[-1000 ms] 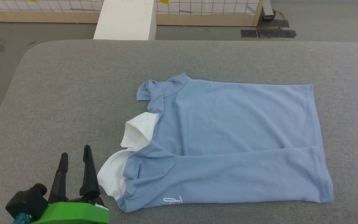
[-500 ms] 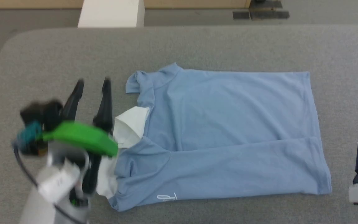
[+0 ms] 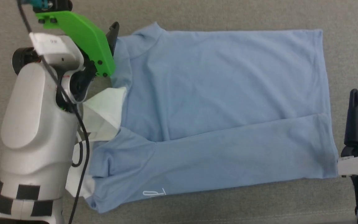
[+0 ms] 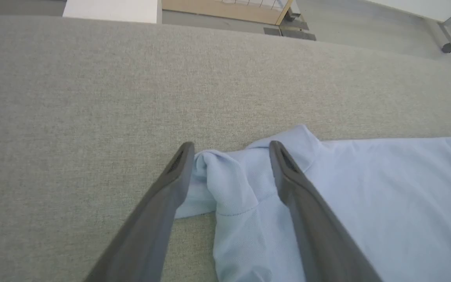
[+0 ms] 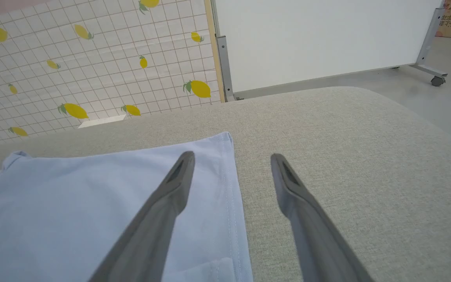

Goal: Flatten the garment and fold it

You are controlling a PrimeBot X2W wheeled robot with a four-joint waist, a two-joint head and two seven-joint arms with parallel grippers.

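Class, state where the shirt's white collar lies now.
In the head view, the white collar sits at the left end of the garment, beside the left arm's pale forearm.

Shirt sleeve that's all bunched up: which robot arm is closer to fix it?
Left. The open left gripper straddles the bunched sleeve of the garment; the open right gripper sits at the hem, the opposite end.

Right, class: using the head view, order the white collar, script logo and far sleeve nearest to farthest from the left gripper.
1. Far sleeve, right at the left gripper's open fingers.
2. White collar, lower in view.
3. Script logo, lowest, by the near edge.
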